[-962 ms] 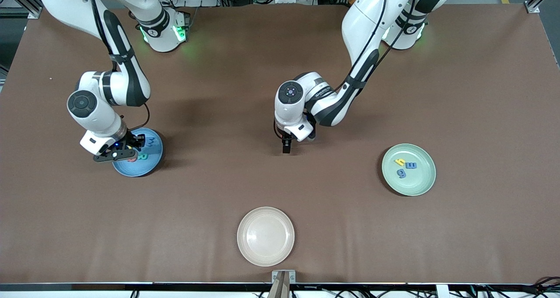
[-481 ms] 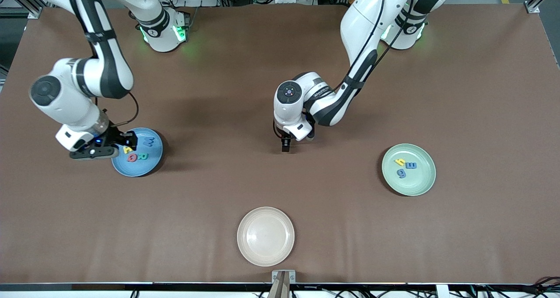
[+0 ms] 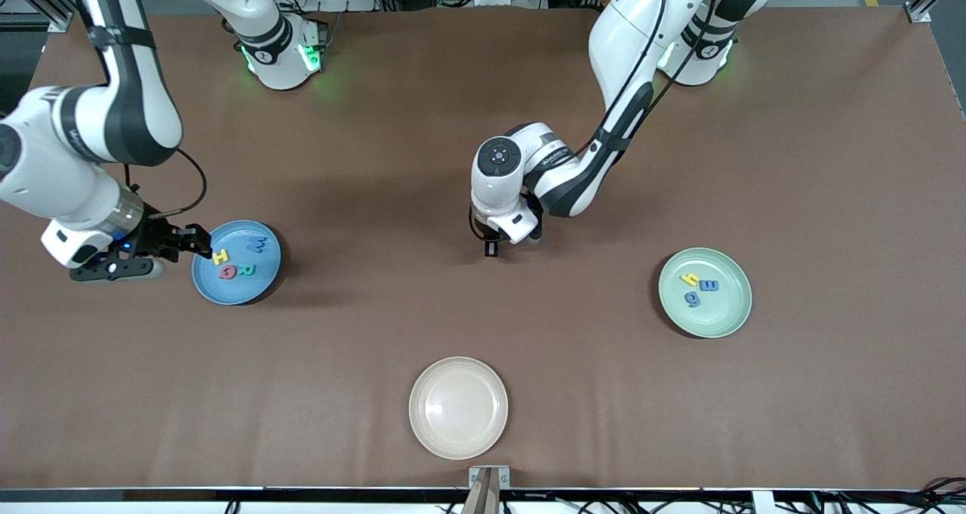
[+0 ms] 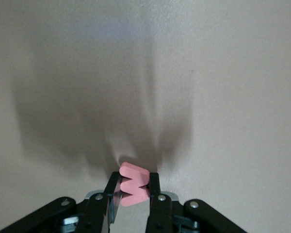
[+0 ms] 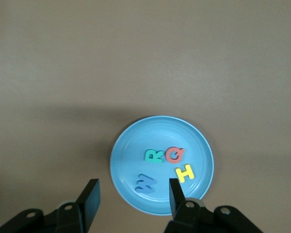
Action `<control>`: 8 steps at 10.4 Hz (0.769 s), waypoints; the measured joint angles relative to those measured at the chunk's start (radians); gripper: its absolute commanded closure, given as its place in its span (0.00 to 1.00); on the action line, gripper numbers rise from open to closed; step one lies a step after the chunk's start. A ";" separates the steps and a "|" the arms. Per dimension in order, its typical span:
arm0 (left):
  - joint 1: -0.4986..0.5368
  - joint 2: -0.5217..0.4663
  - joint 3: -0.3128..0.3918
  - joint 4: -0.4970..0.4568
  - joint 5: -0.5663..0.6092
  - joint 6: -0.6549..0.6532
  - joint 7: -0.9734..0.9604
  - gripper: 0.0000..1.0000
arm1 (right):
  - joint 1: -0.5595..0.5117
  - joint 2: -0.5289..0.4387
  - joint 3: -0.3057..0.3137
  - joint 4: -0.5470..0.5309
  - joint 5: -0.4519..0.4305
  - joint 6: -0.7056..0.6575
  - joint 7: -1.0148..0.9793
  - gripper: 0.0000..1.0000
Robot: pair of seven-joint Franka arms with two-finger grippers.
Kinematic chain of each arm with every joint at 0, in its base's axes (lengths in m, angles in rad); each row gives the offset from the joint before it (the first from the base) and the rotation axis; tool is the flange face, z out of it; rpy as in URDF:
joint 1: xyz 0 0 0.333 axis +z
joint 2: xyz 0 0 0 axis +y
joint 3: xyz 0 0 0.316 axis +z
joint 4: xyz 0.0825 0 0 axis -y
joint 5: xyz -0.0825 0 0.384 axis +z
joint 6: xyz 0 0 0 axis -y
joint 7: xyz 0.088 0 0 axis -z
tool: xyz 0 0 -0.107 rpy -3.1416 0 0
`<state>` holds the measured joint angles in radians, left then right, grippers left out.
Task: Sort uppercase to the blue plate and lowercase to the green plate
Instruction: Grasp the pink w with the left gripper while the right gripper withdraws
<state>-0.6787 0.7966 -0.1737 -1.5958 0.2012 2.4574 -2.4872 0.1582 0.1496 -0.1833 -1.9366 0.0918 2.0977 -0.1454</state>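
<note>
Brown cloth covers the worktop (image 3: 830, 159), cables and metal framing along its edge by the arm bases. Left gripper (image 4: 134, 194) sits low at mid-worktop, fingers clamped on the pink w (image 4: 134, 184). Right gripper (image 5: 133, 194) hangs beside the blue plate (image 3: 260, 287), fingers apart and empty. On that plate lie W (image 3: 257, 244), H (image 3: 220, 257), Q (image 3: 226, 272) and R (image 3: 247, 270). Green plate (image 3: 728, 314) carries y (image 3: 690, 279), m (image 3: 709, 285) and g (image 3: 692, 298). Cream plate (image 3: 458, 407) lies nearest the front camera.
</note>
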 measured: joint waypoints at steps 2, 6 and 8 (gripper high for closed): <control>0.001 -0.004 0.033 0.003 0.057 -0.001 0.000 1.00 | -0.017 0.000 0.021 0.083 0.000 -0.098 0.011 0.34; 0.099 -0.021 0.056 0.007 0.095 -0.037 0.150 1.00 | -0.051 0.001 0.031 0.261 -0.001 -0.295 0.016 0.34; 0.178 -0.043 0.057 0.009 0.095 -0.075 0.275 1.00 | -0.075 0.003 0.050 0.329 -0.002 -0.374 0.016 0.33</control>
<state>-0.5003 0.7538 -0.1165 -1.5868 0.2965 2.3827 -2.2121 0.0836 0.1525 -0.1335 -1.6078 0.0897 1.7242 -0.1297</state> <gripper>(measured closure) 0.722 0.335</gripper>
